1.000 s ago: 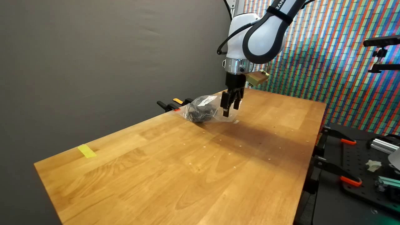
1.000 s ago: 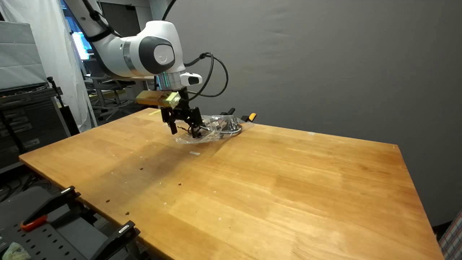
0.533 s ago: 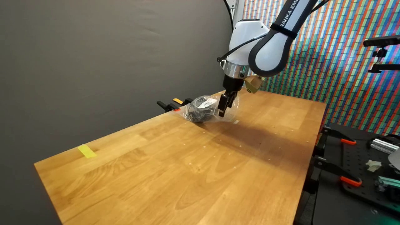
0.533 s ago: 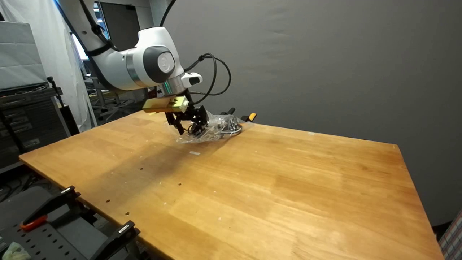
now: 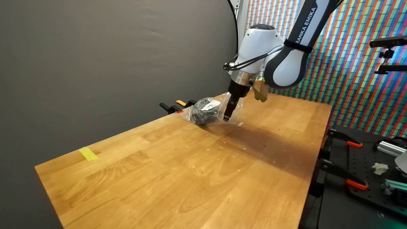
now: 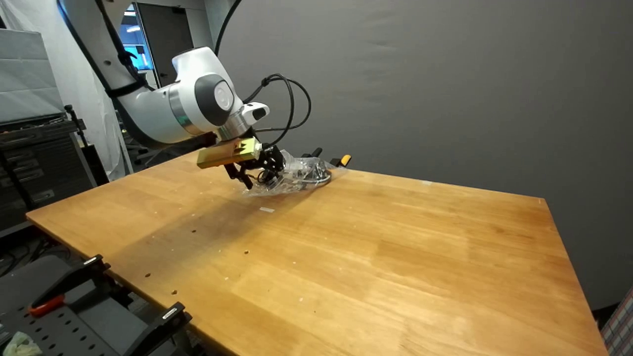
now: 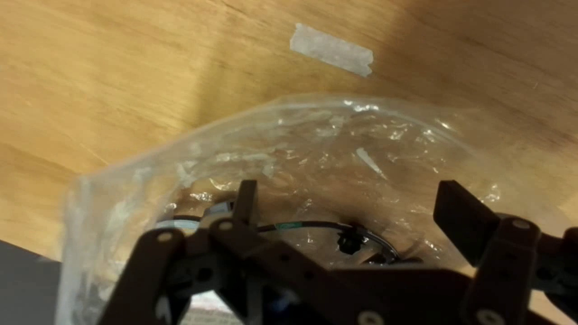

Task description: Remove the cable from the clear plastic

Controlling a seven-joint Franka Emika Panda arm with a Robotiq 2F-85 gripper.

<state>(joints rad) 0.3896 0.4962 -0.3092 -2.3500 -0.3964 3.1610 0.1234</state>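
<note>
The clear plastic bag [image 5: 237,109] lies near the table's back edge. It also shows in an exterior view [image 6: 289,185] and fills much of the wrist view [image 7: 325,126]. A dark coiled cable [image 5: 203,117] with a white label is inside it. In the wrist view a black cable stretch [image 7: 327,224] with a green tag runs between the fingers, under or within the plastic. My gripper [image 7: 350,194] is open and tilted, low over the bag's near end. It shows in both exterior views [image 5: 226,117] [image 6: 261,179]. Whether the fingertips touch the plastic is unclear.
Clamps with black and yellow handles [image 5: 181,103] grip the table's back edge behind the bag, also visible in an exterior view [image 6: 342,160]. A pale tape strip [image 7: 332,49] lies on the wooden table [image 5: 178,178] beside the bag. Yellow tape [image 5: 88,153] marks the table's back edge near its left end.
My gripper has tilted and turned, and the wrist has come lower over the bag. The fingers stay apart. The bag and the coiled cable have hardly moved.
</note>
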